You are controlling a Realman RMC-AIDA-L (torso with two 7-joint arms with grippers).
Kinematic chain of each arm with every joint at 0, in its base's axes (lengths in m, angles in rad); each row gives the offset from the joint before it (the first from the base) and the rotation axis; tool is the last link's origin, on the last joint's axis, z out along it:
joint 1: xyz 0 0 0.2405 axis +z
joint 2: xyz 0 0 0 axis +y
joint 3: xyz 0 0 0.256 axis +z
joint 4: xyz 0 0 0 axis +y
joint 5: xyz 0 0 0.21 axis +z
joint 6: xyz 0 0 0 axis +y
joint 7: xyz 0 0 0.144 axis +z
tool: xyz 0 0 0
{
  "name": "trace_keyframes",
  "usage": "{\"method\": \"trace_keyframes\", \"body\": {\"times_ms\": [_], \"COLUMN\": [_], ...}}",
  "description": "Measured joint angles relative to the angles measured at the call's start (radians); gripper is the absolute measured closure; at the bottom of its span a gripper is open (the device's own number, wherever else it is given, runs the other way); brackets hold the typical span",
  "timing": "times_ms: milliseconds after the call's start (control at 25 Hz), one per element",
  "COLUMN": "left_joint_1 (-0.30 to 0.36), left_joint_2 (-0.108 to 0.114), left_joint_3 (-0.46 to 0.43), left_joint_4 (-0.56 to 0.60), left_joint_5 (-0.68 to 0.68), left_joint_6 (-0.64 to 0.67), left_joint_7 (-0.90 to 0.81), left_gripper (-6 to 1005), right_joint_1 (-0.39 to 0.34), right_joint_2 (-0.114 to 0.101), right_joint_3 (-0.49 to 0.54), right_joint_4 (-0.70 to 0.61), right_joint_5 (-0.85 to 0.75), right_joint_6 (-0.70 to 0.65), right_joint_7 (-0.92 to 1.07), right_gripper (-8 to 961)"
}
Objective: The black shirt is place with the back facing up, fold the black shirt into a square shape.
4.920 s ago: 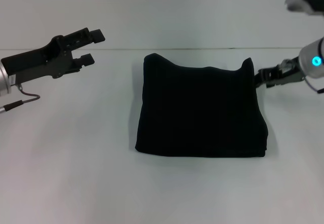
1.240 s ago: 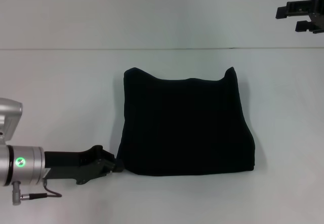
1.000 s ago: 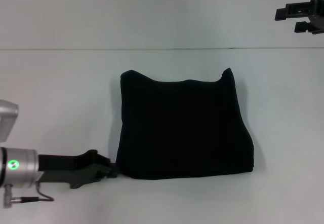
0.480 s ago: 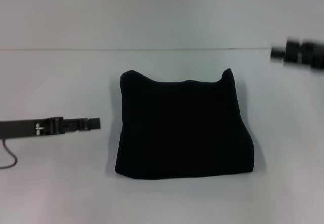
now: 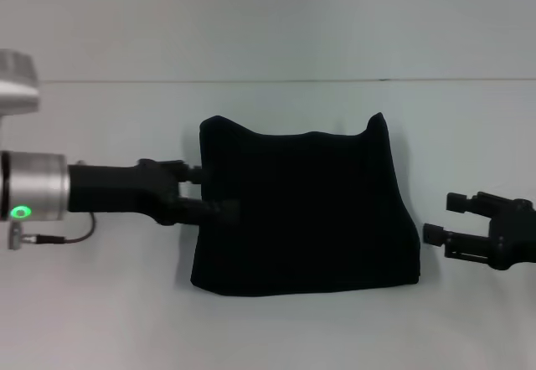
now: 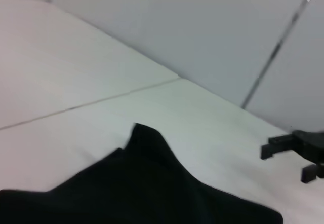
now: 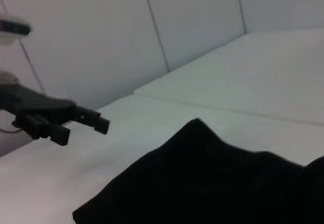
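A plain white table (image 5: 276, 336) fills the lower part of the head view, matte and unmarked. Behind its far edge rises a pale grey wall (image 5: 268, 18), which the wrist views show as flat panels parted by thin dark seams (image 7: 154, 26), with one seam running slantwise (image 6: 271, 57).

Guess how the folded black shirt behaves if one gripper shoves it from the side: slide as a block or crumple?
The black shirt looks soft: its far corners stand up in limp peaks, so a shove likely buckles the layers rather than moving a stiff block. It lies flat on the smooth white table, so it may partly slide. The left gripper is at its edge, the right gripper apart.
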Motion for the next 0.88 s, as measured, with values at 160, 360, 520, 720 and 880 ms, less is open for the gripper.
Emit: {"method": "trace_keyframes", "body": {"times_ms": [160,360,520,720,880], "left_joint_1": [-0.017,0.002,0.002,0.008,0.013], "left_joint_2": [-0.035,-0.084,-0.083,-0.078,-0.077], "left_joint_3": [0.031,0.041,0.056,0.081,0.098], "left_joint_4": [0.005,0.025,0.016,0.021,0.018], "left_joint_5": [-0.011,-0.048,-0.047,-0.046,-0.044], "left_joint_6": [-0.028,-0.037,-0.044,-0.078,-0.111], "left_joint_7": [0.004,0.078,0.074,0.033,0.025], "left_gripper": [48,43,45,51,54], "right_joint_1": [0.027,0.07,0.092,0.111,0.12], "right_joint_2": [0.001,0.001,0.001,0.002,0.003], "right_joint_3": [0.002,-0.001,-0.005,-0.032,-0.039], "right_joint_4": [0.046,0.091,0.106,0.107,0.107], "right_joint_5": [-0.005,-0.005,-0.006,-0.007,-0.007], "right_joint_6": [0.016,0.046,0.067,0.082,0.082], "right_joint_7": [-0.027,-0.048,-0.05,-0.047,-0.044], "right_gripper": [101,101,101,101,101]}}
